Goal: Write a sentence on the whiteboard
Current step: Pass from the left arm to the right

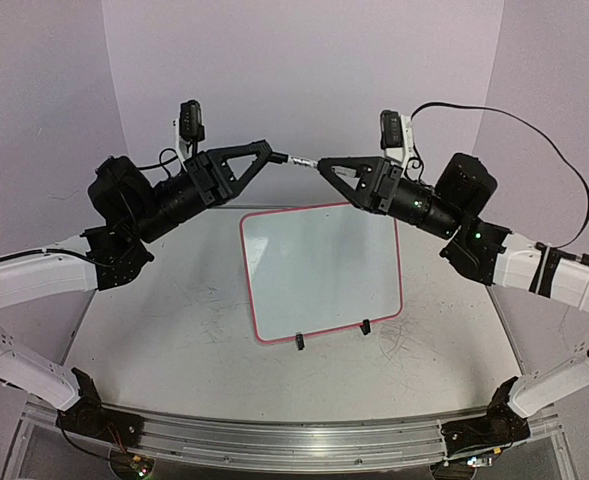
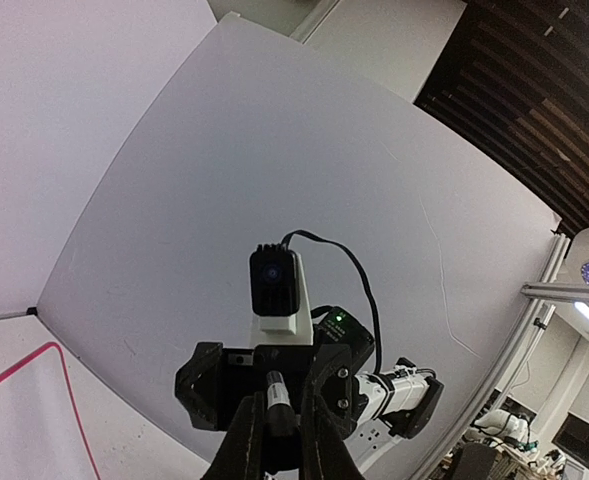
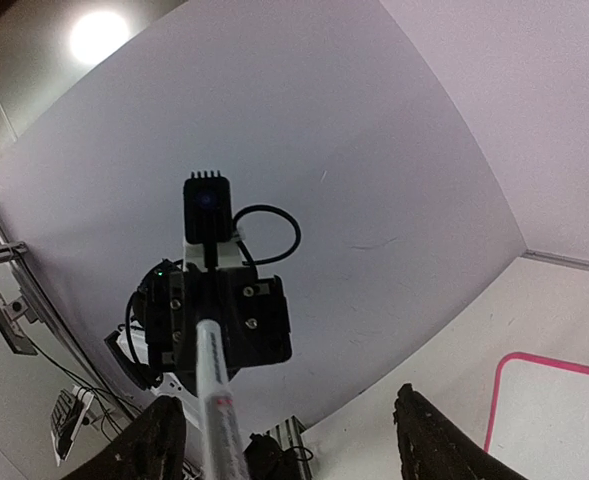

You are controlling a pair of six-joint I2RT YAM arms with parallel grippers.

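Over the scratched worktop (image 1: 174, 340) and whiteboard (image 1: 319, 270), we see the left tool (image 1: 273, 154) clamped on a marker (image 1: 299, 161); the right tool (image 1: 321, 165) stands wide around it, contact unclear.

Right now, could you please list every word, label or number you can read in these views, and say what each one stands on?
No text can be read in any view.
whiteboard: blank, no writing on it.
marker: faint small marks on its barrel, too small and blurred to read.
Arms and wrist cameras: no legible label or brand shows.
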